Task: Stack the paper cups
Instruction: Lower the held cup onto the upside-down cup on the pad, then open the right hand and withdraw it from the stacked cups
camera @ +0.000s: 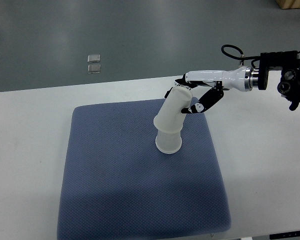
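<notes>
A white paper cup (168, 141) stands upside down on the blue mat (115, 190). A second white cup (176, 110) sits over it, tilted with its closed end leaning up and to the right. My right hand (190, 95) reaches in from the right edge and its fingers wrap the tilted cup's upper end, thumb (202, 104) on the near side. The left arm does not show.
The blue mat lies on a white table (30, 130), which ends at the grey floor behind. Two small clear squares (94, 63) lie on that floor. My right forearm and its cable (270, 75) span the upper right.
</notes>
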`<action>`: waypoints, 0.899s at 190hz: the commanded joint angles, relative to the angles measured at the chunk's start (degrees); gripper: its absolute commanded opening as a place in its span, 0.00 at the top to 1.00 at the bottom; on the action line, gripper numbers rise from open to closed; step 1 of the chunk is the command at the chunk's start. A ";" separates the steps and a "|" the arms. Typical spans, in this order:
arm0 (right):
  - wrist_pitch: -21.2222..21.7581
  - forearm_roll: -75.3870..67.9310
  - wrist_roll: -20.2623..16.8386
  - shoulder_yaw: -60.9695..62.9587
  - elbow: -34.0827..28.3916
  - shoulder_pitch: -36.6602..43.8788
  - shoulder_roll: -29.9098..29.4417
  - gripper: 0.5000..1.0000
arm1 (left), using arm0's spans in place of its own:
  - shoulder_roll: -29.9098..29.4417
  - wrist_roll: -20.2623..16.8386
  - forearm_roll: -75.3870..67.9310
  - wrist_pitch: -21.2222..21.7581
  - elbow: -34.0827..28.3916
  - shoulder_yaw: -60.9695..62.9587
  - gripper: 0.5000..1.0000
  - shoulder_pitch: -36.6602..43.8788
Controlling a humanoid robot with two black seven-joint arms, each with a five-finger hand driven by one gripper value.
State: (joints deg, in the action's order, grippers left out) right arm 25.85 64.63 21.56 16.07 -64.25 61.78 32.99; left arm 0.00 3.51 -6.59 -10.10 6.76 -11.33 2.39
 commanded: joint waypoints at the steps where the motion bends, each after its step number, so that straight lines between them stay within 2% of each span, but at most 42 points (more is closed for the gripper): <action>1: -0.01 0.06 -0.03 -0.07 0.00 -0.26 -0.21 0.72 | 0.00 0.00 0.00 -0.01 0.01 0.00 0.00 -0.02; 16: -0.01 0.06 -0.03 -0.07 0.00 -0.26 -0.47 0.69 | 0.00 0.00 0.00 -0.01 0.01 0.00 0.00 -0.02; 37: -0.09 0.06 -0.03 -0.07 0.00 -0.26 -0.56 0.53 | 0.00 0.00 0.00 0.08 0.01 0.00 0.00 -0.02; 55: -0.09 0.06 -0.03 -0.07 0.00 -0.35 -0.56 0.47 | 0.00 0.00 0.00 -0.01 0.01 0.00 0.00 -0.02; 66: -0.18 0.23 -0.21 -0.07 0.09 -0.35 -0.56 0.36 | 0.00 0.00 0.00 0.08 0.01 0.00 0.00 -0.02; 83: -0.18 0.23 -0.56 -0.07 0.17 -0.35 -0.47 0.28 | 0.00 0.00 0.00 0.08 0.01 0.00 0.00 -0.02; 107: -0.18 0.23 -0.56 0.01 0.35 -0.17 -0.38 0.28 | 0.00 0.00 0.00 -0.01 0.01 0.00 0.00 -0.02; 120: -0.18 0.23 -0.56 0.10 0.35 -0.09 -0.38 0.22 | 0.00 0.00 0.00 -0.01 0.01 0.00 0.00 -0.02; 141: -0.09 0.06 -0.56 0.45 0.79 -0.08 -0.38 0.21 | 0.00 0.00 0.00 -0.01 0.01 0.00 0.00 -0.02; 171: -0.97 -2.84 -0.47 1.24 5.80 -0.61 -1.17 0.22 | 0.00 0.00 0.00 -0.01 0.01 0.00 0.00 -0.02</action>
State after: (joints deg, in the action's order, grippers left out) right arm 25.66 64.01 21.01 16.74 -61.64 61.65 32.56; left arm 0.00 3.51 -6.59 -10.10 6.76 -11.34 2.38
